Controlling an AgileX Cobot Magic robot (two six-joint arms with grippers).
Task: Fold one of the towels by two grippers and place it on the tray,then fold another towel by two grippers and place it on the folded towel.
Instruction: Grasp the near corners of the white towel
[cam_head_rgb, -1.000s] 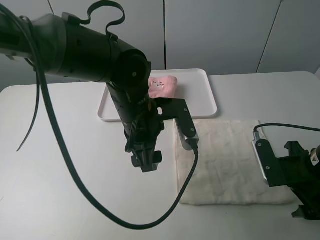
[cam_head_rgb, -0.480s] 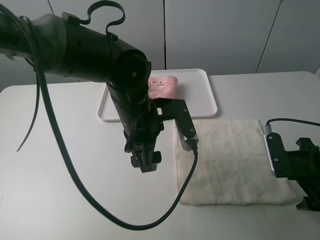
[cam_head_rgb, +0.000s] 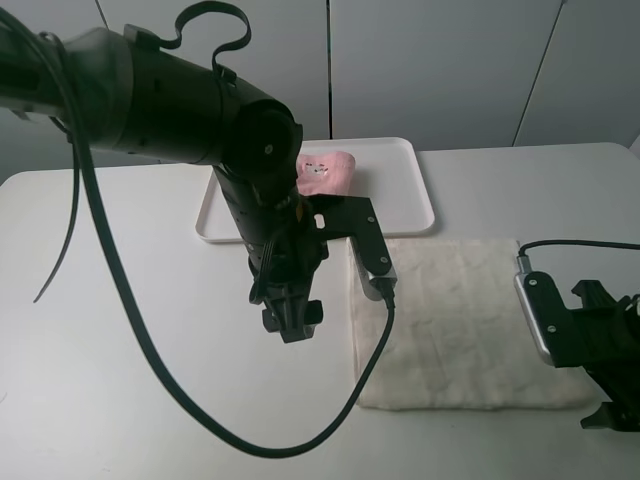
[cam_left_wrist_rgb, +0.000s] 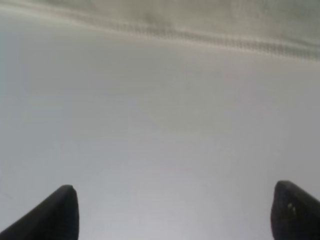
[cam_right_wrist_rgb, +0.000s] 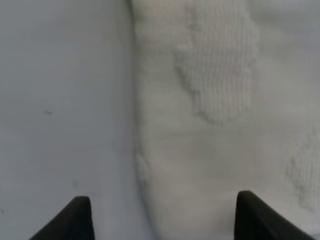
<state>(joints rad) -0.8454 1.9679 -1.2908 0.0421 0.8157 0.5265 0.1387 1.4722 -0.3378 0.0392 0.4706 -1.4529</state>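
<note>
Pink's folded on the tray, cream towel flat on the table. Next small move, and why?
Probably slide the left gripper sideways to the cream towel's left edge: its open jaws hang over bare table, while the open right gripper straddles the front edge near the right corner.

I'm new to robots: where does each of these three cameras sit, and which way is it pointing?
Exterior high: mounted above, looking down at the table, tray, pink towel and cream towel; left arm and right arm show.
Left wrist: on the left arm, facing down at bare table beside the cream towel's edge; tips of the left end effector show.
Right wrist: on the right arm, facing down at the cream towel's edge; tips of the right end effector show.
Shared: all three see the cream towel.
</note>
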